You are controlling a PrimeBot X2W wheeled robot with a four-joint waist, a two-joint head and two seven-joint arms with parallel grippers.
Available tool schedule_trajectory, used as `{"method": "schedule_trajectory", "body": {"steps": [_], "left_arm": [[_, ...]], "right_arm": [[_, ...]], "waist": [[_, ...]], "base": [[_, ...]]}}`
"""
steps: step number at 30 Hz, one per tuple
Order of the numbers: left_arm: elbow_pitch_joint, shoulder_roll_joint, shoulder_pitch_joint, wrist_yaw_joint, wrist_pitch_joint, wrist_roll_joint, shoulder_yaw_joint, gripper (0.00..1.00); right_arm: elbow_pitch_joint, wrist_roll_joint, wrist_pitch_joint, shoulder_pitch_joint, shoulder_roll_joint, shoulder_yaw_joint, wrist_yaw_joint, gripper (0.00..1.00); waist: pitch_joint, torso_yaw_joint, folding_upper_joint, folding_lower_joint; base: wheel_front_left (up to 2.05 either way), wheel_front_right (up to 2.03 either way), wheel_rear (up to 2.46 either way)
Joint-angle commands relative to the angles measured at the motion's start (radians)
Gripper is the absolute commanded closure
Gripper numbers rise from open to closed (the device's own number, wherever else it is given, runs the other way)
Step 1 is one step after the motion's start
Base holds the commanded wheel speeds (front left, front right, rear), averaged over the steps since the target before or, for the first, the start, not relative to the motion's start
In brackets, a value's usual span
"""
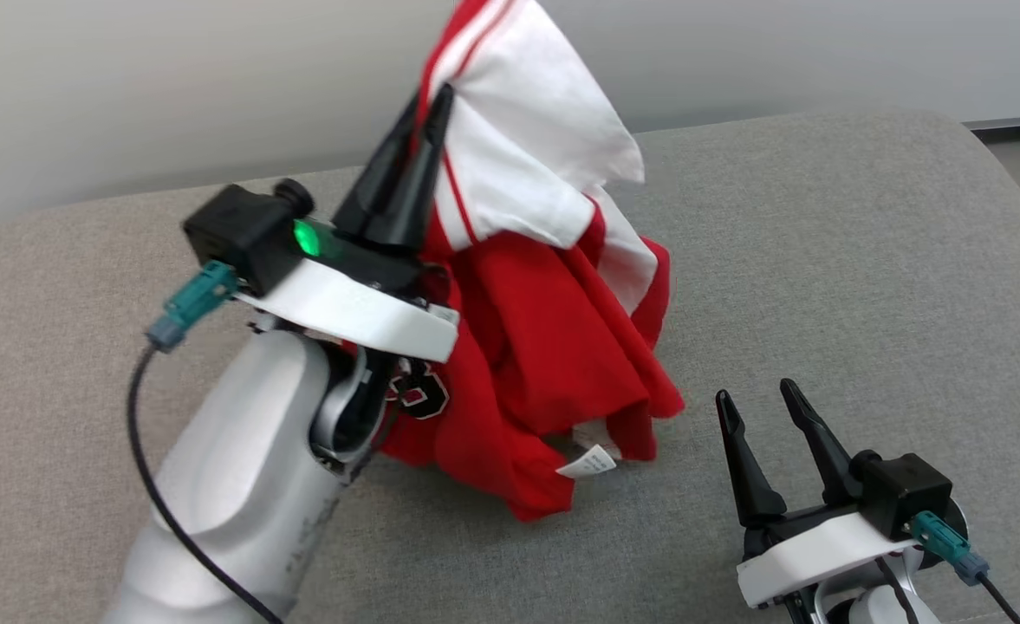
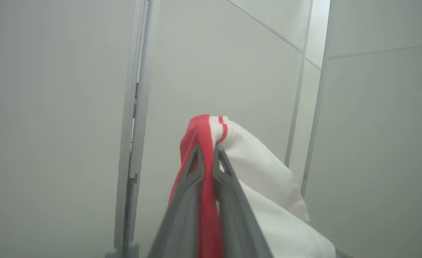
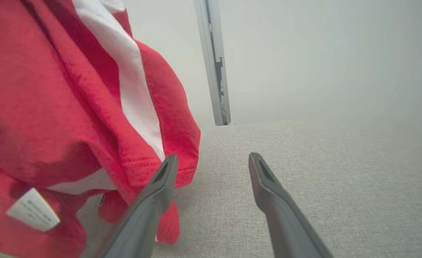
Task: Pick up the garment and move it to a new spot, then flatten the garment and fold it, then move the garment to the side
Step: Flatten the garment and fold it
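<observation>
The garment (image 1: 544, 329) is red and white with thin red stripes and a small white care label (image 1: 586, 464). My left gripper (image 1: 430, 108) is shut on its upper edge and holds it lifted, so the cloth hangs in a bunch with its lower folds clear above the grey cushion (image 1: 821, 286). In the left wrist view the pinched red and white edge of the garment (image 2: 211, 130) sticks out between the closed fingers of my left gripper (image 2: 206, 148). My right gripper (image 1: 756, 400) stands open low at the right, beside the garment (image 3: 71, 118), in the right wrist view (image 3: 212, 161) with nothing between its fingers.
The grey cushion spreads wide to the right and front of the garment. A pale wall (image 1: 172, 87) runs behind it. A light metal post (image 3: 212, 64) stands against the wall past the cushion's far edge.
</observation>
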Motion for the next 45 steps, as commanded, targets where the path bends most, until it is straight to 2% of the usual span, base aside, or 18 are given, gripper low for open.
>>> {"method": "schedule_trajectory", "body": {"steps": [1,10,15,17,22,30,35,36,37,38,41,45], "left_arm": [[-0.009,0.009,-0.022,-0.007,-0.005,-0.016,0.034,1.0],[-0.094,0.09,0.002,-0.016,0.003,-0.179,0.288,1.0],[-0.139,0.176,0.048,0.01,0.012,-0.232,0.409,1.0],[-0.144,0.194,0.081,0.019,0.016,-0.254,0.448,1.0],[-0.108,0.215,0.175,0.037,0.024,-0.271,0.483,1.0],[0.052,0.2,0.242,0.011,0.016,-0.297,0.496,1.0],[0.138,0.21,0.262,0.026,0.008,-0.254,0.484,1.0],[0.153,0.212,0.266,0.032,0.007,-0.239,0.478,0.91],[0.164,0.218,0.269,0.04,0.006,-0.218,0.472,0.56],[0.17,0.222,0.269,0.045,0.003,-0.2,0.467,0.0],[0.158,0.22,0.281,0.067,-0.003,-0.133,0.46,0.0],[0.057,0.233,0.322,0.111,-0.004,0.048,0.435,0.0]], "right_arm": [[0.001,0.001,-0.005,0.013,-0.006,0.0,0.002,0.0],[-0.011,-0.001,-0.005,0.016,-0.006,-0.017,0.002,0.0],[-0.012,-0.005,-0.005,0.012,-0.006,-0.018,0.002,0.0],[-0.014,-0.004,-0.005,0.008,-0.006,-0.018,0.002,0.0],[-0.014,-0.01,-0.005,-0.001,-0.006,-0.017,0.002,0.0],[-0.017,-0.014,-0.005,-0.017,-0.006,-0.017,0.002,0.0],[-0.018,-0.01,-0.005,-0.027,-0.007,-0.012,0.002,0.0],[-0.017,-0.007,-0.005,-0.029,-0.007,-0.011,0.002,0.0],[-0.016,-0.006,-0.005,-0.032,-0.006,-0.01,0.002,0.0],[-0.016,-0.003,-0.005,-0.035,-0.006,-0.008,0.002,0.0],[-0.016,0.002,-0.005,-0.042,-0.007,-0.008,0.002,0.0],[-0.019,0.008,-0.005,-0.047,-0.007,-0.011,0.002,0.0]], "waist": [[-0.001,0.003,0.0,0.0],[0.011,0.04,0.0,0.0],[0.02,0.064,0.0,0.0],[0.024,0.073,0.0,0.0],[0.039,0.098,0.0,0.0],[0.066,0.116,0.0,0.0],[0.087,0.11,0.0,0.0],[0.091,0.109,0.0,0.0],[0.095,0.106,0.0,0.0],[0.099,0.103,0.0,0.0],[0.111,0.097,0.0,0.0],[0.123,0.089,0.0,0.0]], "base": [[0.0,0.0,0.0],[0.0,0.0,0.0],[0.0,0.0,0.0],[0.0,0.0,0.0],[0.0,0.0,0.0],[0.0,0.0,0.0],[0.0,0.0,0.0],[0.0,0.0,0.0],[0.0,0.0,0.0],[0.0,0.0,0.0],[0.0,0.0,0.0],[0.0,0.0,0.0]]}}
